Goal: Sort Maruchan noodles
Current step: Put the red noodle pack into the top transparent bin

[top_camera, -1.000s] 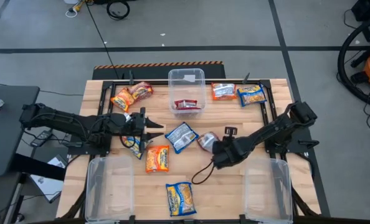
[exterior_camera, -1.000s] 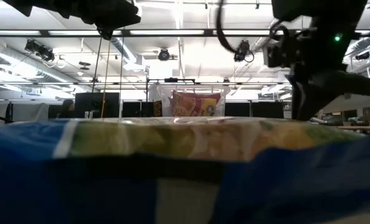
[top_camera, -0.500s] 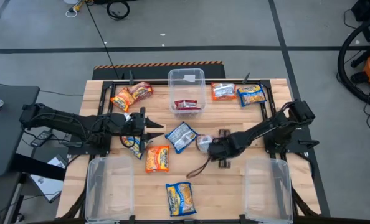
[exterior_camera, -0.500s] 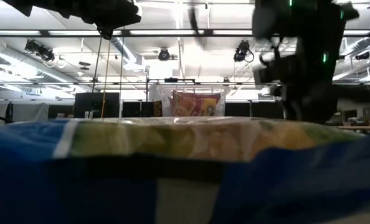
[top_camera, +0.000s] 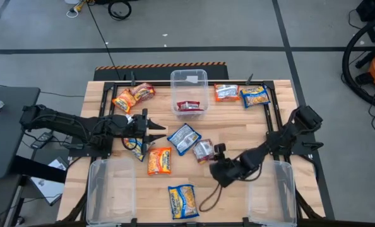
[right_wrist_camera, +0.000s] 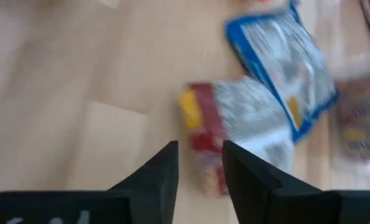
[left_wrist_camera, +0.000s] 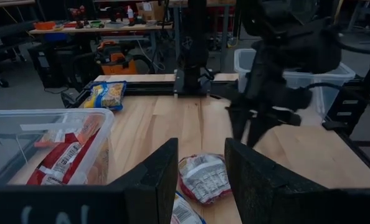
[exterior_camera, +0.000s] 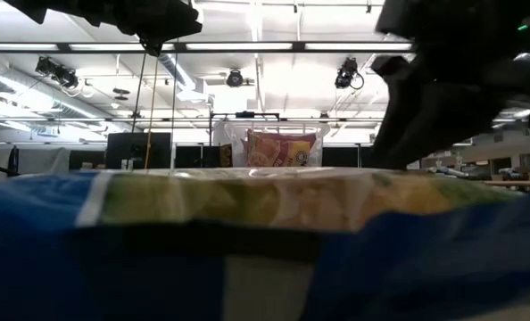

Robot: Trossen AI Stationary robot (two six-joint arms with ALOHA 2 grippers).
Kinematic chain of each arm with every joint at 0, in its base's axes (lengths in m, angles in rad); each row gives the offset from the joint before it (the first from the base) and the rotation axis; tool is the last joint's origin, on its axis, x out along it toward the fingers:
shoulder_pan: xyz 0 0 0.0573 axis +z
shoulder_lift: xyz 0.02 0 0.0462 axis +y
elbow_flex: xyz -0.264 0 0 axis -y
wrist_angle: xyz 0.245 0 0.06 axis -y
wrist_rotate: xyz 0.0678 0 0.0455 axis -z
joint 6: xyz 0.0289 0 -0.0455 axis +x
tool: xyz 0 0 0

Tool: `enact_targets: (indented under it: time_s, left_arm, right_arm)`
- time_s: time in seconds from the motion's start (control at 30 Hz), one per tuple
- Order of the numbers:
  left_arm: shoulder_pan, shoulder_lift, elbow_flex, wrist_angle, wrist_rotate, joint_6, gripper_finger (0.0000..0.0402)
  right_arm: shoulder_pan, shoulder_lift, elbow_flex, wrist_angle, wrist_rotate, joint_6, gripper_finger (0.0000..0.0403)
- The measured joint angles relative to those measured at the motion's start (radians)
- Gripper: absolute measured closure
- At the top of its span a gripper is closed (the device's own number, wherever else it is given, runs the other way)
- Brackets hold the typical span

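Note:
Ramen packets lie flat on the wooden table: a red one (top_camera: 203,149), blue ones (top_camera: 184,139) (top_camera: 136,148), an orange one (top_camera: 160,161), a blue-yellow one (top_camera: 183,200), and more along the far edge. My right gripper (top_camera: 218,151) is open and hovers just right of the red packet (right_wrist_camera: 235,137), fingers pointing down, touching nothing. My left gripper (top_camera: 156,131) is open and level, left of the blue packet, and faces the red packet (left_wrist_camera: 203,177). In the low view a blue-yellow packet (exterior_camera: 265,241) fills the foreground.
A clear bin (top_camera: 189,81) at the far middle holds a red packet (top_camera: 189,106). Two clear bins stand at the near edge, left (top_camera: 110,183) and right (top_camera: 269,186). Orange and red packets (top_camera: 124,99) lie far left, an orange and a blue-yellow one (top_camera: 255,96) far right.
My right gripper has swung toward the near edge and turned, its wrist dropping back from the middle of the table. The red packet has slid a little toward the near-left. My left arm has kept still.

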Motion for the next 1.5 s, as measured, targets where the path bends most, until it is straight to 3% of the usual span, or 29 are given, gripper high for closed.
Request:
enact_targets:
  time_s: [0.2,0.37,0.63,0.8,1.0,1.23,1.4,1.5]
  left_arm:
    - [0.0,0.0,0.0,0.002,0.0,0.0,0.0265]
    - [0.0,0.0,0.0,0.004,0.0,-0.005,0.0265]
    - [0.0,0.0,0.0,0.003,0.0,-0.007,0.0265]
    - [0.0,0.0,0.0,0.003,0.0,-0.007,0.0265]
    - [0.0,0.0,0.0,0.003,0.0,-0.007,0.0265]
    - [0.0,0.0,0.0,0.002,0.0,-0.006,0.0265]
    - [0.0,0.0,0.0,0.001,0.0,-0.006,0.0265]
    - [0.0,0.0,0.0,0.001,0.0,-0.006,0.0265]
  right_arm:
    - [0.046,0.009,-0.011,-0.047,0.071,-0.087,0.0208]
    - [0.046,0.009,-0.097,-0.022,0.15,-0.147,0.017]
    - [0.011,0.008,-0.19,0.233,0.201,-0.387,0.0169]
    - [-0.04,0.008,-0.205,0.231,0.094,-0.431,0.0169]
    - [-0.045,0.01,-0.17,0.201,0.121,-0.515,0.0169]
    - [-0.054,0.009,-0.013,-0.007,0.061,-0.397,0.0169]
    - [-0.068,0.014,-0.035,-0.025,0.022,-0.316,0.0169]
    - [-0.067,0.051,-0.058,-0.026,0.06,-0.309,0.017]
